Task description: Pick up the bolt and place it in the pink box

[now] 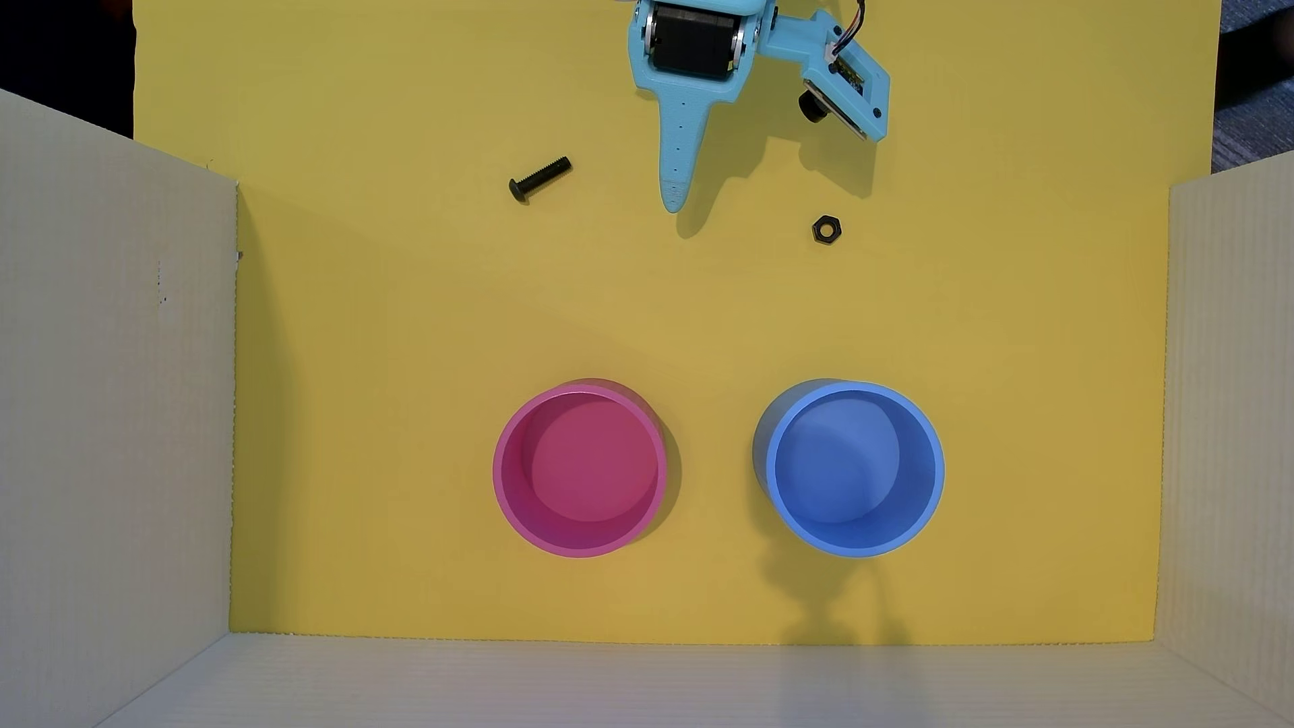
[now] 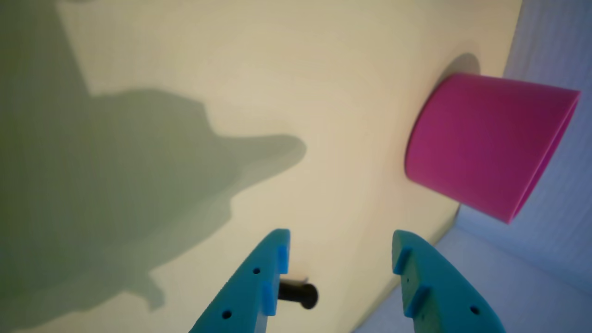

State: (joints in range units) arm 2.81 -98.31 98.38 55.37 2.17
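The bolt (image 1: 539, 179) lies flat on the yellow tabletop (image 1: 700, 315), in the upper middle of the overhead view. Its long axis runs diagonally there, the rounded head toward the lower left and the threaded end toward the upper right. It touches nothing. In the wrist view, only part of the bolt (image 2: 300, 294) shows (the head end and a short length of shaft), emerging from behind the left finger (image 2: 259, 282) and lying in the gap between the two fingers, nearer the left one.

The light blue arm enters from the top edge of the overhead view. One long finger points down the picture, slightly toward the left, with its tip to the right of the bolt and apart from it. The tool (image 1: 673, 199) appears from above as a single tapering blade, so its spread cannot be read there. In the wrist view, the tool (image 2: 341, 240) is partly open and holds nothing.

The pink box (image 1: 580, 467) stands upright and empty in the lower middle of the overhead view, well apart from the bolt. A blue round container (image 1: 851, 467) stands to its right, also empty. A small black hex nut (image 1: 826, 229) lies to the right of the finger tip. Pale corrugated walls (image 1: 112, 420) bound the tabletop.
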